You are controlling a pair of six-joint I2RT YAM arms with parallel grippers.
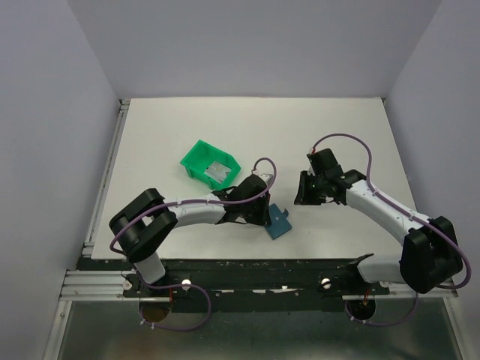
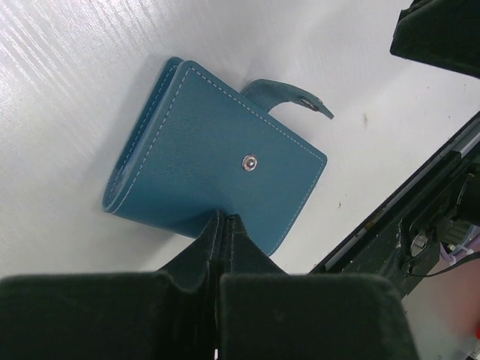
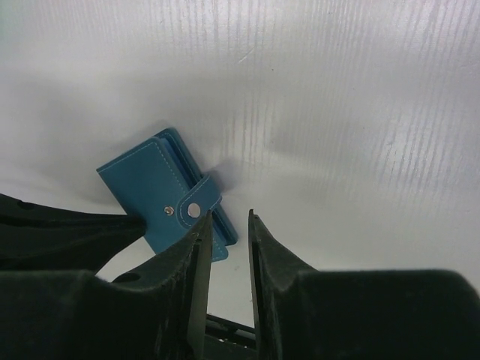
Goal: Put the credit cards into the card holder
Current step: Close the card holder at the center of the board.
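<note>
From above, the white surface (image 1: 337, 127) carries a small, open green plastic bin (image 1: 196, 161). Thin, silvery grey credit cards (image 1: 219, 172) lie inside it, so none are in their new home yet. The card holder (image 1: 280, 223), a small, flat, slate-blue folding wallet, lies near the front edge, well apart from the bin. The left pincer (image 1: 261, 214) reaches to the card holder's left side. The right pincer (image 1: 306, 191) hangs near its other side, not touching it.

From the left wrist, the card holder is folded, with its small round metal stud (image 2: 250, 163) facing up. Its blue strap (image 2: 289, 94) sticks out loose at the far side, so the snap is undone. The left pincer (image 2: 225, 219) is squeezed tight together, and its tips meet right at the card holder's near edge. It looks like it is there to keep the wallet from sliding. This view does not show whether it pinches a thin bit of the cover or only presses on it.

From the right wrist, the right pincer (image 3: 229, 221) is narrow, with a small gap and nothing in it. The card holder lies just past its tips, strap side toward it. It is likely lined up there to catch the cover and open it, so cards can go in.
</note>
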